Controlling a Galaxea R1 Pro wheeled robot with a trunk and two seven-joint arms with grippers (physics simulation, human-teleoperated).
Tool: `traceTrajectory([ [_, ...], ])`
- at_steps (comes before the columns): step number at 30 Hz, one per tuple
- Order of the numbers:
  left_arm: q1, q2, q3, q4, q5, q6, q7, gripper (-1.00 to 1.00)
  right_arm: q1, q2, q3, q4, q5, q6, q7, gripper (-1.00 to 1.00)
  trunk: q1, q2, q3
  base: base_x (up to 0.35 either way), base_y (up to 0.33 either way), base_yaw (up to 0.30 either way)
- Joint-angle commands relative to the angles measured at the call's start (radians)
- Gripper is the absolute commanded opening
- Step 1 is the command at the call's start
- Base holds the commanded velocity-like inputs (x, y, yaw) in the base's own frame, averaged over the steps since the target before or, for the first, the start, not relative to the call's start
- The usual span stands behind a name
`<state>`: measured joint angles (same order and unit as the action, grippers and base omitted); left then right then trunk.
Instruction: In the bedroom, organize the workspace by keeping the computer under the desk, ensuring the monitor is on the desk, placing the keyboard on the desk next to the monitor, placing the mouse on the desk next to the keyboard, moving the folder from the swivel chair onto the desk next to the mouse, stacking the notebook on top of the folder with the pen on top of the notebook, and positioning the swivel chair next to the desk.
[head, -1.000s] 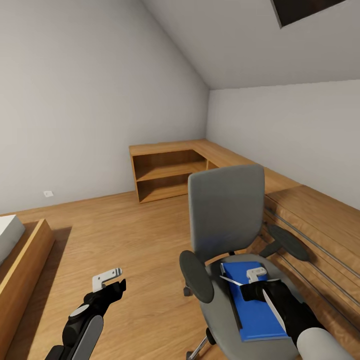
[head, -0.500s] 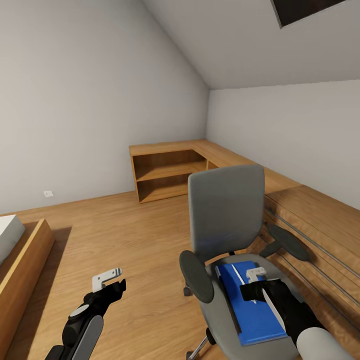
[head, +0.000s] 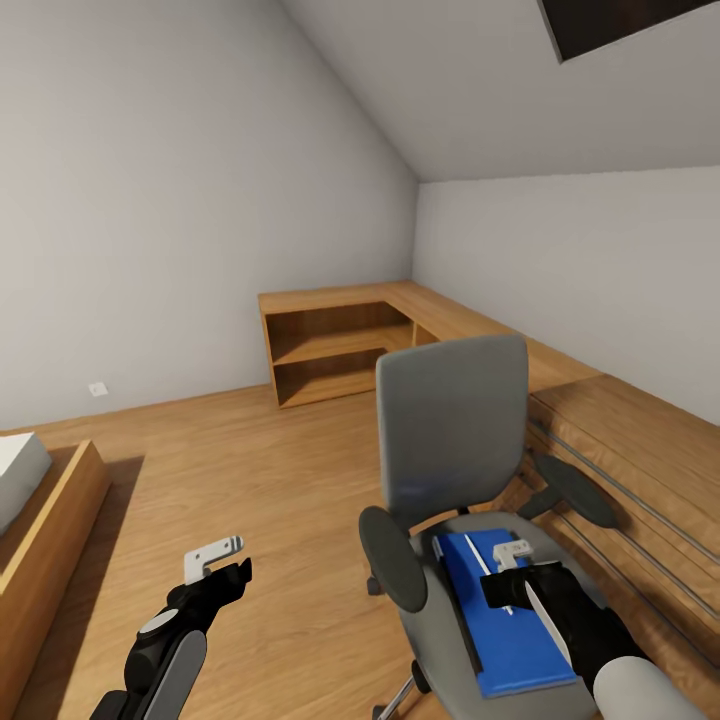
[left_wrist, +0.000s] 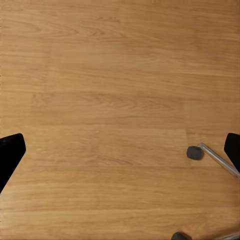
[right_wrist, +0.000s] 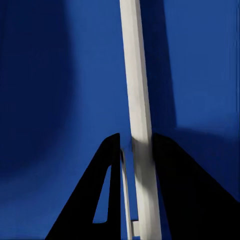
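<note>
The grey swivel chair (head: 450, 430) stands on the wooden floor to my right, its back toward the far corner. The bright blue folder (head: 500, 640) lies on its seat. My right gripper (head: 510, 552) is down on the folder's far end, fingers closed. In the right wrist view the blue folder (right_wrist: 50, 75) lies behind the right gripper (right_wrist: 134, 145), whose black fingers (right_wrist: 110, 190) pinch a thin white strip (right_wrist: 137, 90) that is separate from the folder. My left gripper (head: 215, 558) hangs open over bare floor left of the chair. The left gripper (left_wrist: 120, 150) holds nothing.
Light wooden low cabinets (head: 340, 340) run along the far wall and continue down the right wall (head: 640, 440) close behind the chair. A wooden bed frame (head: 50, 520) stands at the left. A chair caster (left_wrist: 194, 152) and chrome leg lie near my left gripper.
The folder has shifted and turned slightly on the seat with my right gripper on it, and the white strip has swung. The view tilted a little. The left arm is still.
</note>
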<state>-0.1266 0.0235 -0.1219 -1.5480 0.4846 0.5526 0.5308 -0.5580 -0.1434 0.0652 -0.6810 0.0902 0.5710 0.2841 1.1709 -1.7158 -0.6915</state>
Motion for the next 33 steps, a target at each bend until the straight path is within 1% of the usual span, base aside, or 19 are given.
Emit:
traceTrajectory([
  [1, -0.001, 0.001, -0.002, -0.001, 0.010, 0.001, 0.010, 1.00, 0.000, -0.001, 0.002, -0.002, 0.009, 0.004, 0.006, -1.00, -0.004, 0.007, 0.002, 0.000, 0.000, 0.000],
  [17, -0.001, 0.001, -0.002, 0.000, 0.009, 0.001, 0.011, 1.00, 0.000, -0.002, 0.000, -0.004, 0.006, 0.003, 0.007, -1.00, -0.065, 0.119, 0.052, 0.000, 0.000, 0.000],
  [21, -0.001, 0.001, -0.002, 0.001, 0.009, 0.001, 0.011, 1.00, 0.000, -0.003, -0.002, -0.028, 0.006, 0.004, 0.007, -1.00, -0.081, 0.147, 0.065, 0.000, 0.000, 0.000],
  [22, -0.001, 0.001, -0.002, 0.002, 0.008, 0.001, 0.011, 1.00, 0.000, -0.002, -0.003, -0.059, 0.006, 0.011, 0.006, -1.00, -0.085, 0.154, 0.068, -0.198, 0.000, 0.000],
  [23, -0.001, 0.001, -0.002, 0.002, 0.008, 0.001, 0.011, 1.00, 0.000, -0.003, -0.003, -0.067, 0.006, 0.018, 0.005, -1.00, -0.088, 0.161, 0.071, -0.249, 0.000, 0.000],
  [32, -0.001, 0.001, -0.002, 0.003, 0.008, 0.001, 0.011, 1.00, 0.000, -0.004, -0.009, -0.111, 0.005, 0.057, 0.002, -1.00, -0.123, 0.224, 0.099, -0.319, 0.000, 0.000],
  [33, -0.001, 0.001, -0.002, 0.003, 0.009, 0.001, 0.011, 1.00, 0.001, -0.004, -0.021, -0.138, 0.005, 0.070, 0.002, -1.00, -0.127, 0.231, 0.103, -0.340, 0.000, 0.000],
])
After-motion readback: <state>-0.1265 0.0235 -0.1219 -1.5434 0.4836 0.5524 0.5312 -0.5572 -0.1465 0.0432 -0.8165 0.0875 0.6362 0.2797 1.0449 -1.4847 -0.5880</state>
